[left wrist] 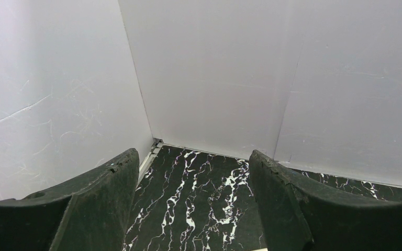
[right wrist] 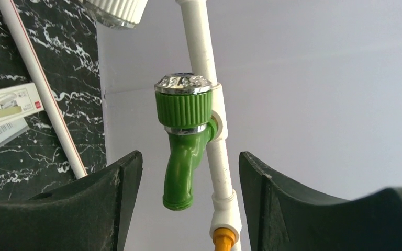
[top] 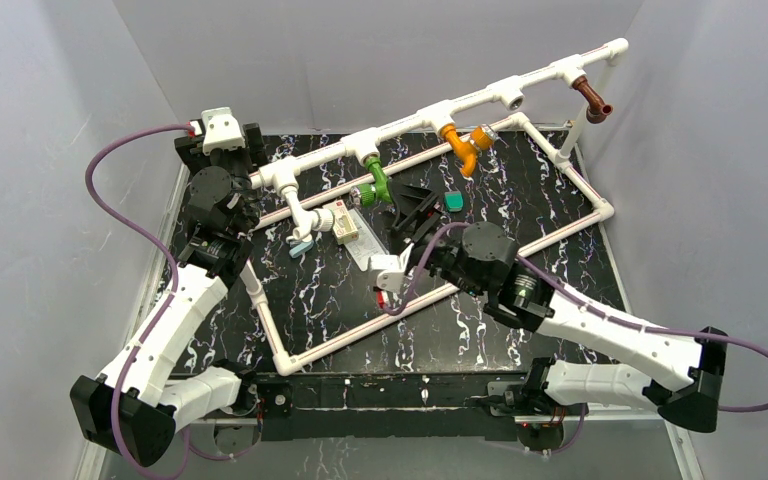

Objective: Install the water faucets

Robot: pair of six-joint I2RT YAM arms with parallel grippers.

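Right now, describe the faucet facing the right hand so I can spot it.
Find the long white pipe across the back. The faucet hangs from its second tee from the left. It alone is bright green, between a white faucet and an orange one.

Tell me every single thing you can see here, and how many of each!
water faucets: four; white, green, orange, brown; along the long pipe
long pipe: one; white; raised, slanting across the back, one socket bare
pipe frame: one; white; flat on the table
small box: one; white and red; below the white faucet
paper: one; white; beside the box
teal piece: one; teal; right of the green faucet
table: one; black with white veins
arms: two; white and black, purple cables; left, right
left pincer: open, empty, facing the back corner
right pincer: open, green faucet ahead of its fingers, not gripped
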